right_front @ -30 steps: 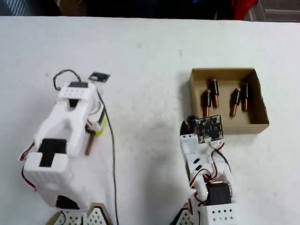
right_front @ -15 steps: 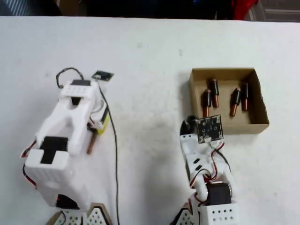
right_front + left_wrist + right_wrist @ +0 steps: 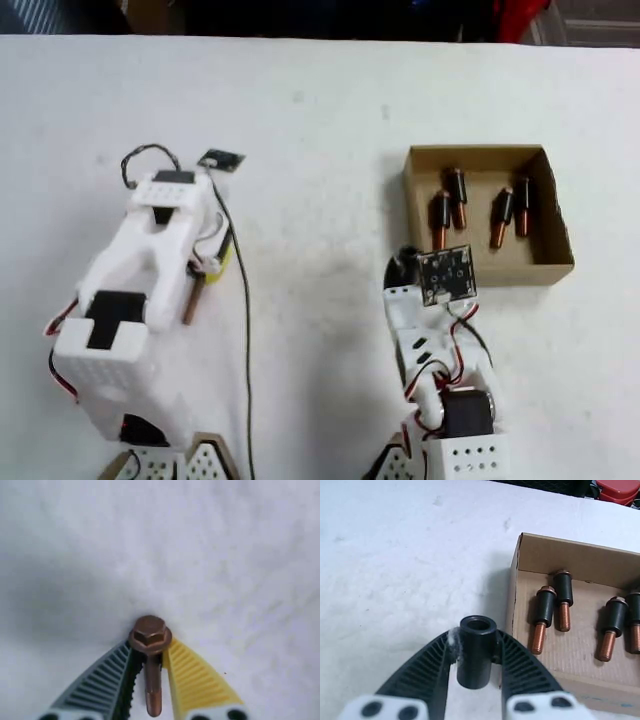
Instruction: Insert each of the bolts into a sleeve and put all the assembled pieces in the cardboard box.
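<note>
We see the left claw (image 3: 149, 652) gripping a bolt (image 3: 150, 635) over the bench (image 3: 320, 100) — the right claw (image 3: 476, 642) grips a black sleeve (image 3: 476, 655) beside the cardboard box (image 3: 570, 555), which holds four assembled pieces (image 3: 545, 612).

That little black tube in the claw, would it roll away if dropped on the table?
Probably, if it lands on its side: the sleeve is a round cylinder and the table looks flat. On its flat end it would likely stand. It looks rigid, showing no dent where the right gripper clamps it.
</note>
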